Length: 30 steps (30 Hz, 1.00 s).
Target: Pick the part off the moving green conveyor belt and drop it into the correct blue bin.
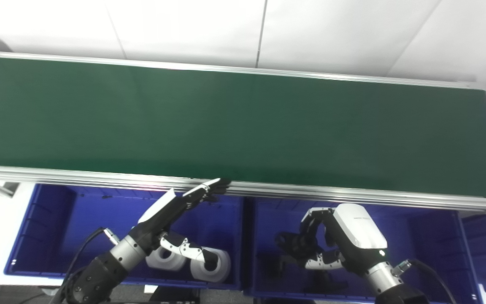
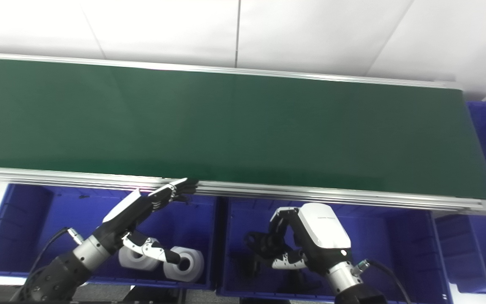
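The green conveyor belt [image 1: 243, 126] ran left to right across the view, and no part showed on it. Below its near rail sat two blue bins: the left bin [image 1: 49, 228] held two white rolls [image 1: 192, 259] lying side by side, bores facing the camera. The left hand [image 1: 175, 211] stretched flat, fingers apart, tips at the rail. The right hand [image 1: 331, 240] hung over the right bin [image 1: 428, 240], fingers curled around something dark; whether it gripped I could not tell.
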{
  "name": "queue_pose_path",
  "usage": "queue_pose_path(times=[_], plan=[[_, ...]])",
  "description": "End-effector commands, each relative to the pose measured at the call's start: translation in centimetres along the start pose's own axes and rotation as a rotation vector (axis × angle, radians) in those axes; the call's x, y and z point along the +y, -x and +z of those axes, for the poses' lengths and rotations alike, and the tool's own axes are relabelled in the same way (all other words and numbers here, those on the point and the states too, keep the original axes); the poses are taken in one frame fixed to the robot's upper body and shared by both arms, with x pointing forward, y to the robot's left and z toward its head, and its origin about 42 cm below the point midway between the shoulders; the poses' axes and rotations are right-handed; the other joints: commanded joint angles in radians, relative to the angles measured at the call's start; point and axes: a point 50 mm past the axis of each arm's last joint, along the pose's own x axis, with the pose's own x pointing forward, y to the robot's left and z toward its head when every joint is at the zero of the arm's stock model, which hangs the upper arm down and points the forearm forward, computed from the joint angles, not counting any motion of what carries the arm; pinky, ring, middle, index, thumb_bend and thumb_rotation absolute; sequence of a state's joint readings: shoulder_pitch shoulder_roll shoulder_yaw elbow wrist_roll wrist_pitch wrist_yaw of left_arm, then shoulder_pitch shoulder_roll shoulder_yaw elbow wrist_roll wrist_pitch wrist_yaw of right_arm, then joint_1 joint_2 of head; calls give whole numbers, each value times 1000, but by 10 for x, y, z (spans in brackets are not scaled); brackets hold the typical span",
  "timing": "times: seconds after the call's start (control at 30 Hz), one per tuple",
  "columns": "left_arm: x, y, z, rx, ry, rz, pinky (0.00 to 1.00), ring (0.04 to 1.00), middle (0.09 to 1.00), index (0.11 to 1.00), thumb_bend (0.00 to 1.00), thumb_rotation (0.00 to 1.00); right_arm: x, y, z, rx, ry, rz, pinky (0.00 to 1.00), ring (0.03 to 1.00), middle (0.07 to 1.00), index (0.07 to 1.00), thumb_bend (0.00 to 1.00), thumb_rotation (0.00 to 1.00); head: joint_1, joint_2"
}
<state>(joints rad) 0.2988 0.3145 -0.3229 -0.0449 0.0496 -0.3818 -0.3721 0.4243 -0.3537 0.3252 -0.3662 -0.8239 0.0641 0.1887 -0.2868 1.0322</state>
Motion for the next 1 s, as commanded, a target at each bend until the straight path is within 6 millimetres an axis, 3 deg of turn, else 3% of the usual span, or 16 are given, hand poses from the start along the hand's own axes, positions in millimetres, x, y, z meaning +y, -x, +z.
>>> queue_pose_path(times=[0.0,0.27,0.33,0.4,0.43,0.5,0.6,0.73,0.8,0.97], plan=[[9,-2,11,-43,-16,7,832,894,920,917,915,316,-3,-5,3,-19,-14,3,158,224,470,484,528,0,-1,3],[13,2,16,-36,-17,1,834,900,929,929,903,308,4,-23,-4,116,36,87,222,293,473,491,521,0,-21,21],[13,2,16,-35,-13,2,835,902,930,929,903,305,5,-26,-5,165,46,163,308,391,482,494,517,3,-20,21],[13,3,15,-33,-9,3,837,902,929,927,913,311,5,-28,-6,210,51,284,645,697,737,769,510,669,-19,20],[13,3,15,-32,-10,3,837,902,929,926,917,319,5,-29,-7,217,58,329,805,844,866,877,562,883,-17,19],[12,3,15,-36,-7,2,837,904,930,926,918,322,3,-26,-5,217,69,370,908,930,941,937,617,962,-14,17],[10,3,15,-35,-11,3,834,901,928,925,915,318,0,-19,1,202,52,341,988,993,994,975,680,997,-6,11],[8,5,17,-30,-8,5,831,895,922,918,918,308,-4,-8,9,134,3,209,1000,1000,1000,964,716,986,5,7],[7,6,16,-31,-4,5,831,896,923,916,918,304,-5,-3,14,86,-42,129,1000,1000,1000,955,713,941,12,0],[5,8,14,-31,-7,3,833,898,924,917,912,303,-1,14,37,-90,-246,-108,879,931,971,927,710,744,29,-12]])
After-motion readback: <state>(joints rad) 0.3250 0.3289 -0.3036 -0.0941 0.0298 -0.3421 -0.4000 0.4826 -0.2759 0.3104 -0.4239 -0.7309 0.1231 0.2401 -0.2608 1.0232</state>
